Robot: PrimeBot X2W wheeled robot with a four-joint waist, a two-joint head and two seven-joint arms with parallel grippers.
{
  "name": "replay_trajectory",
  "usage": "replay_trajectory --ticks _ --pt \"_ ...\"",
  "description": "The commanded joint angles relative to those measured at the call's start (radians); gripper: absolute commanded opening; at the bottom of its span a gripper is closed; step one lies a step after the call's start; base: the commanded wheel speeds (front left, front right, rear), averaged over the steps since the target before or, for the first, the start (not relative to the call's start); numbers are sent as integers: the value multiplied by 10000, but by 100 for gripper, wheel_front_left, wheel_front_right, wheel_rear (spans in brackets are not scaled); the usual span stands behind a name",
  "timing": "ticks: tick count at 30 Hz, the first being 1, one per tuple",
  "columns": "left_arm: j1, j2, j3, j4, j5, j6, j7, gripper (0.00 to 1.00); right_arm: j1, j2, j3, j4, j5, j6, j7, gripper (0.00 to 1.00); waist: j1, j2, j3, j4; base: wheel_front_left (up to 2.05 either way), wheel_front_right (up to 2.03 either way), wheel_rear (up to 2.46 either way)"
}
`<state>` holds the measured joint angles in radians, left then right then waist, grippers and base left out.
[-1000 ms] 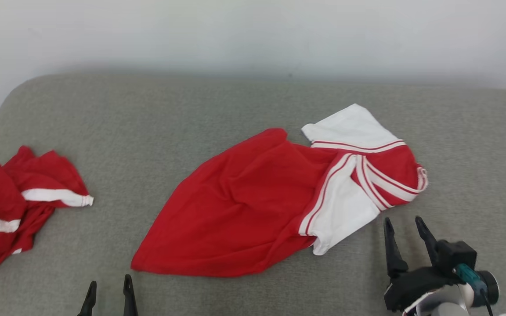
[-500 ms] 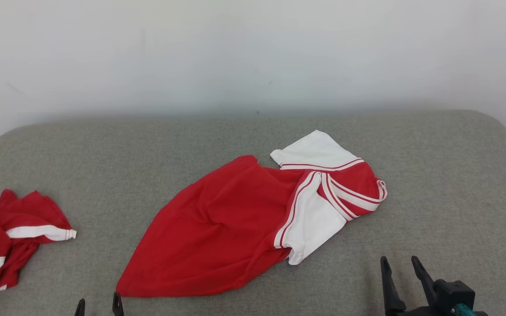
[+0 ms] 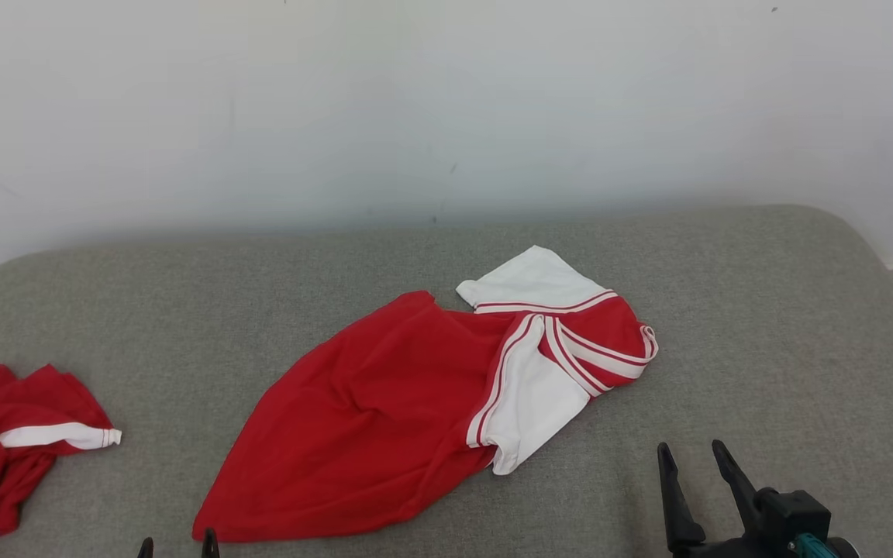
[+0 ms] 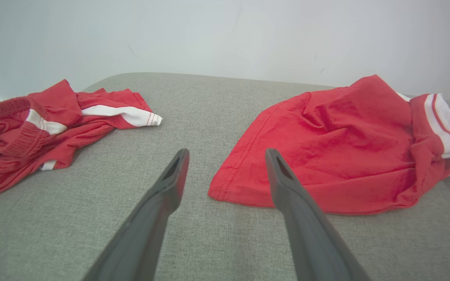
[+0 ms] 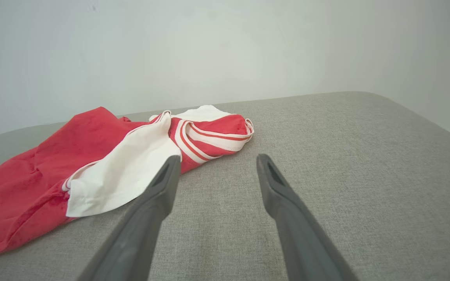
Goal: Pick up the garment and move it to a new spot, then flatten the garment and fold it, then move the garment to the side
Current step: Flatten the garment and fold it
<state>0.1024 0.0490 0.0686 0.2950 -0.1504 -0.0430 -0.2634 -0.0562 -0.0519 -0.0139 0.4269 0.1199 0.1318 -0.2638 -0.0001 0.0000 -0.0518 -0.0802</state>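
Garment first: where does it lie, and which way does it run?

In the middle of the grey cloth-covered tabletop, rumpled and not yet spread. Its long axis goes slantwise, from the red hem corner at the near left to the white sleeve and striped collar at the far right.

And the claws?

Both stand with fingers apart and nothing between them. The left claw is just beside the hem corner, which its own camera shows a little right of dead ahead. The right claw is near the sleeve end, with the cloth lying ahead and to its left.

So which arm goes for what?

I'd judge each takes the end nearer to it: left to the hem, right to the sleeve. That way the garment lifts along its length.

Anything in the way?

A second red piece of clothing lies well apart at the far left.
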Motion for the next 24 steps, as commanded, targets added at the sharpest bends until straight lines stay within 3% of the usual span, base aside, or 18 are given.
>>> replay_trajectory --ticks 1,24 --pt "48 28 19 -35 124 2 -19 100 116 19 65 -141 -40 -23 -4 100 1 0 -25 -13 0 0 0" --pt "-361 27 -135 297 539 -494 -19 100 -41 15 638 -971 -267 -23 -4 100 1 0 393 116 0 0 0"
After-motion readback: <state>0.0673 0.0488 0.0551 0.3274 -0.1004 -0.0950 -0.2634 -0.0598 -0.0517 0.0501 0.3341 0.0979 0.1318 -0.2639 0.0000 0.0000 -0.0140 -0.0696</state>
